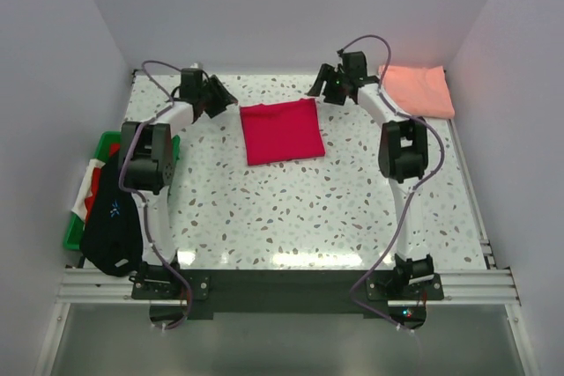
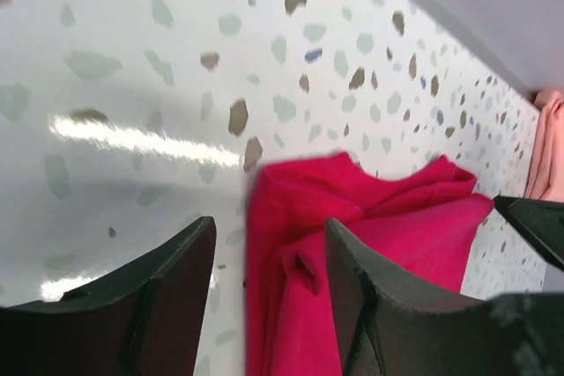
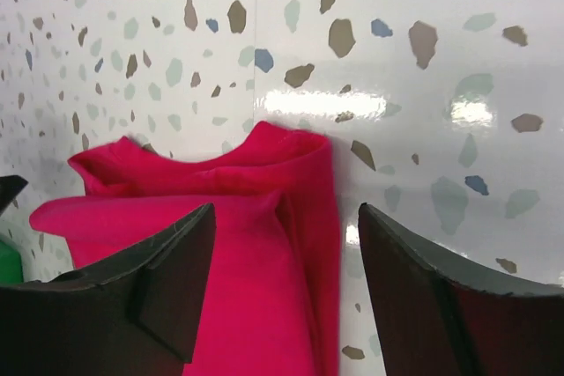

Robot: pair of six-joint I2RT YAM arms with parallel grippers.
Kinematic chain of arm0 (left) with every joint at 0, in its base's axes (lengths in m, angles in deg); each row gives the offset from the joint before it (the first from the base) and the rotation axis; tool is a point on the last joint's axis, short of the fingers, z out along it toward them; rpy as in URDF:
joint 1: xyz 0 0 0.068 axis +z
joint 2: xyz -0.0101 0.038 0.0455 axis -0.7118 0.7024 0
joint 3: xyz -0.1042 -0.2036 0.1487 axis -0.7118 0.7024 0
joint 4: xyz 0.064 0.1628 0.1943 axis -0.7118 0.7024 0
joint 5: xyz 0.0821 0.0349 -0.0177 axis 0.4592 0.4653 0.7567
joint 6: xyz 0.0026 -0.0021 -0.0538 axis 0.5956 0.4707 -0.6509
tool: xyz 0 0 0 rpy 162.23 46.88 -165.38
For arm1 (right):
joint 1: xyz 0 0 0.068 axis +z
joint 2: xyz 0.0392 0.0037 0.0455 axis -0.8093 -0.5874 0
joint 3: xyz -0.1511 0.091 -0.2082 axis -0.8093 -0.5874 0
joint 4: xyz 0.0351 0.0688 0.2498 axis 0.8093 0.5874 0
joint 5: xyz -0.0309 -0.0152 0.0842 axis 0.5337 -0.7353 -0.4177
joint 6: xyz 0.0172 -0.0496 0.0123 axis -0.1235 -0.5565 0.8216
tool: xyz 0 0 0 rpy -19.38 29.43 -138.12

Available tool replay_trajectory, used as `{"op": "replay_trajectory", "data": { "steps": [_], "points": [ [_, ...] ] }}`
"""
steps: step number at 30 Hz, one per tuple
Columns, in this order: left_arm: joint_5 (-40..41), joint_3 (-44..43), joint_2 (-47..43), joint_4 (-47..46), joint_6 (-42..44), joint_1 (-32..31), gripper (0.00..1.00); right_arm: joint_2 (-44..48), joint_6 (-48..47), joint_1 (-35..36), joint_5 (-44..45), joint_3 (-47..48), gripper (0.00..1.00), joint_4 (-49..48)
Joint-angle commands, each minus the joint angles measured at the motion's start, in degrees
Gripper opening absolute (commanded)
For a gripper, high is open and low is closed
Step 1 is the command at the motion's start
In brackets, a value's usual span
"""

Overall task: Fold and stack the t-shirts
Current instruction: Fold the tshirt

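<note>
Top external view: crimson t-shirt (image 1: pixel 280 131) folded square, just 12 o'clock of centre on the table (image 1: pixel 264 217); salmon t-shirt (image 1: pixel 417 88) folded too, off at 2 o'clock. Left gripper (image 1: pixel 217 98) and right gripper (image 1: pixel 323 85) spread wide, gripping nothing, at crimson's 10 and 2. Folding seemingly done, stacking yet to do.

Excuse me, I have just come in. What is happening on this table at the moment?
Two robot arms are folding and stacking t-shirts. The red t-shirt lies folded near the middle of the table, and the pink t-shirt lies folded in the far right corner. The left end effector and the right end effector are both open, one at each far corner of the red t-shirt, not gripping it. The shirts are not yet stacked.
</note>
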Motion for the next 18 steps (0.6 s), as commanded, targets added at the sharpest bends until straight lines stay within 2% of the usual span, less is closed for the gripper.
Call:
{"op": "replay_trajectory", "data": {
  "steps": [1, 5, 8, 9, 11, 12, 14, 18],
  "points": [
    [-1.80, 1.33, -5.86, -10.17, 1.30, 1.41, 0.57, 7.14, -1.40, -0.58, 0.03, -3.50, 0.70, -4.06],
    [0.04, 8.18, -11.67, -12.82, -0.63, 0.27, 0.54, 13.03, -0.87, -0.15, 1.70, -11.60, 0.66, -6.70],
    [0.83, 11.44, -14.57, -12.91, -0.46, -1.83, 0.34, 16.90, -0.52, 1.08, 2.58, -18.55, 0.57, -10.21],
    [1.10, 12.58, -15.36, -12.91, -0.29, -2.45, 0.22, 17.25, -0.34, 1.43, 2.06, -19.70, 0.51, -11.44],
    [0.75, 13.03, -15.28, -13.00, 0.15, -4.20, 0.09, 16.91, 0.09, 2.40, 0.75, -21.20, 0.47, -12.85],
    [0.58, 12.85, -14.59, -12.82, 0.33, -4.74, 0.05, 16.47, 0.27, 2.67, -0.65, -21.64, 0.43, -13.47],
    [0.05, 12.15, -13.44, -12.56, 0.51, -6.05, 0.00, 14.90, 1.06, 3.28, -2.33, -21.90, 0.40, -15.14],
    [-2.23, 10.31, -8.62, -13.78, 0.60, -6.94, 0.00, 11.29, 2.03, 3.99, -5.85, -19.37, 0.33, -18.04]
  ]
}}
